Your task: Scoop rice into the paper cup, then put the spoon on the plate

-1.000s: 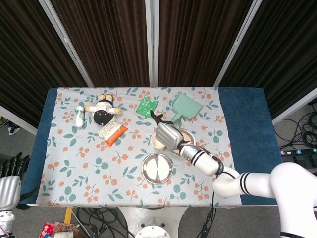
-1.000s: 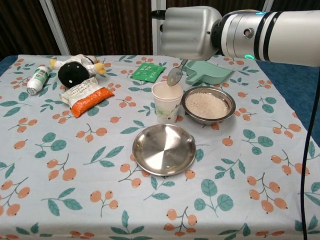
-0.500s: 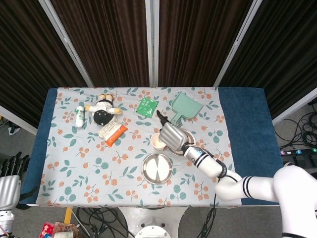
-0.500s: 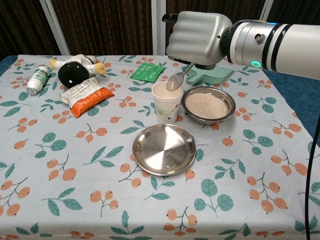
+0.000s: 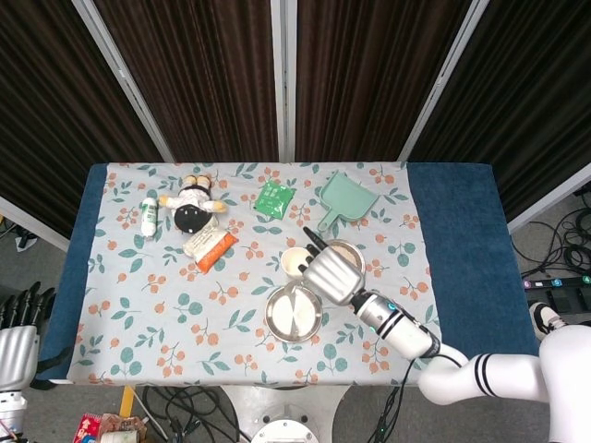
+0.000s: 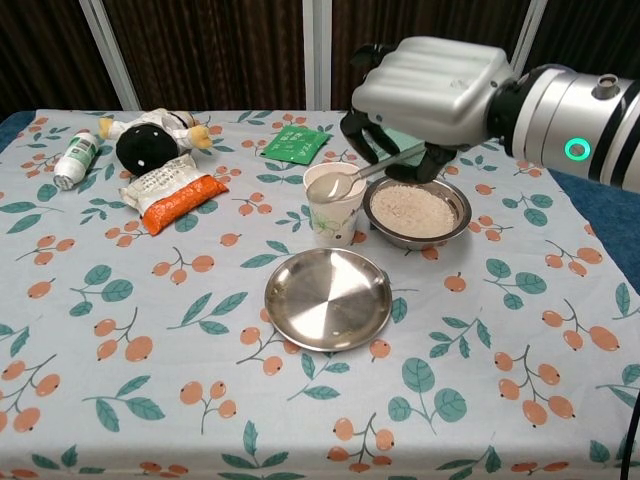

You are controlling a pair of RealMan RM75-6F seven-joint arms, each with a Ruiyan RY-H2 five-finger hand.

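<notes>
Right hand (image 6: 430,90) grips metal spoon (image 6: 355,177) w/ fingers curled round handle; spoon bowl sits in front of paper cup (image 6: 333,207), beside rice bowl (image 6: 416,211). Steel plate (image 6: 328,298) lies just in front. Left hand (image 5: 16,332) hangs off table edge, fingers straight.

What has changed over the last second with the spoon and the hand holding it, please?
The right robot hand, gripping the spoon throughout, has swung toward the robot and to its right, from beyond the paper cup to above the rice bowl. The spoon has tipped from steeply nose-down to nearly level, its bowl in front of the cup. Cup, rice bowl, steel plate and left robot hand have not moved.
</notes>
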